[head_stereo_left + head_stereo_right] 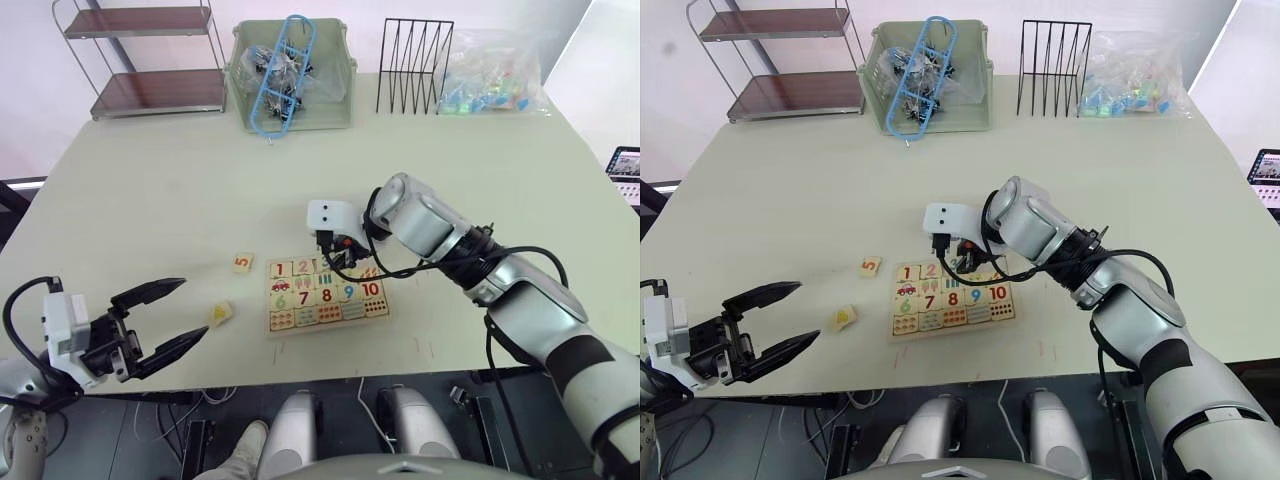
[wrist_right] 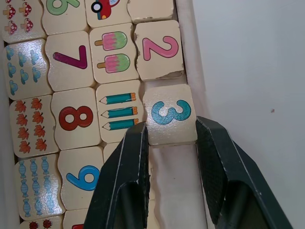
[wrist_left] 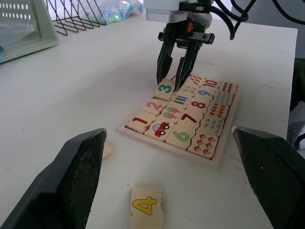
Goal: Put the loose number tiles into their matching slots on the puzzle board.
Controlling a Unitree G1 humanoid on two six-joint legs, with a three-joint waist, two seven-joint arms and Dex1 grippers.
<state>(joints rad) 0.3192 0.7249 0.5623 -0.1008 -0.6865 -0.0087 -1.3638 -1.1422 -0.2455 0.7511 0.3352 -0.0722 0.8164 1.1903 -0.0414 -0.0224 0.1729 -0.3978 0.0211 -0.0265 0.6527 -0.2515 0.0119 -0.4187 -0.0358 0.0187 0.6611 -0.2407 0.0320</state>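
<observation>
**Tile 3 going into the upper row; 4 and 5 wait off the board**

At the centre of the left eye frame the right gripper (image 1: 345,252) points down at the far edge of the puzzle board (image 1: 326,295). Its jaws stand either side of the 3 tile (image 2: 169,115), touching it or very nearly so; they look closed on it. In the right wrist frame the tile sits just beside the 2 tile (image 2: 159,49), slightly askew, with part of it over the board's rim, so it does not look fully seated in its slot. The grip from above probably lets the tile be nudged square and pressed down. The 1 tile (image 3: 141,120) and the 2 already lie in the upper row, next to the picture tiles.

The left gripper (image 1: 150,327) hovers at the lower left of the left eye frame, over the surface close to its near edge, its jaws spread wide and holding nothing. The 4 tile (image 3: 147,206) lies face up on the surface between those jaws and just ahead of them, well placed for the next pick. The 5 tile (image 1: 243,262) lies left of the board, apart from it. Two bare slots (image 2: 167,181) beyond the 3 remain to fill.
</observation>
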